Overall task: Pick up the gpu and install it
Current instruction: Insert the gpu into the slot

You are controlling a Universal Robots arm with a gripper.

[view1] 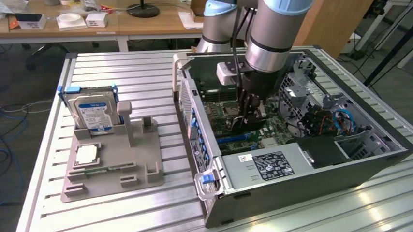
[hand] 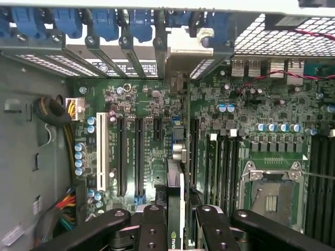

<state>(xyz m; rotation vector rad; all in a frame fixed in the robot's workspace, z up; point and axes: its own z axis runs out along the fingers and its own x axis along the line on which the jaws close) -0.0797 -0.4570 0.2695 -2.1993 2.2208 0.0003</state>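
The gpu [hand: 176, 180] is a thin dark card seen edge-on in the wrist view, standing on edge over the green motherboard [hand: 141, 104]. Its silver bracket [hand: 186, 49] reaches the case's rear slot openings. My gripper [hand: 176, 232] is shut on the card's upper edge, with a black finger [hand: 152, 230] on each side. In the exterior view my gripper [view1: 248, 115] reaches down inside the open computer case [view1: 213, 193], and the gpu [view1: 241, 127] shows as a dark strip under the fingers, low over the board. Whether the card sits in a slot cannot be told.
Long black slots [hand: 138, 157] and a white slot [hand: 102, 151] lie beside the card, and the CPU socket [hand: 272, 193] is on its other side. A power supply [view1: 268, 166] fills the case's near end. At the exterior view's left, a grey fixture [view1: 110, 169] holds a hard drive [view1: 94, 111].
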